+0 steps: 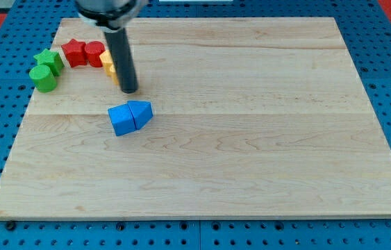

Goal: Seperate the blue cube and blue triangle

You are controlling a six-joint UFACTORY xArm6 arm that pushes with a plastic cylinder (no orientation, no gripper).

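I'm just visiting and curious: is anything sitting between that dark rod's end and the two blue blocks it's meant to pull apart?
Nothing visible. My tip rests just above the blue cube and blue triangle, which touch, with only bare board between.

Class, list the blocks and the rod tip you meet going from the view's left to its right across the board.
Green cylinder → green star → red star → red cylinder → blue cube → my tip → blue triangle. The yellow blocks are left out, since the rod overlaps them.
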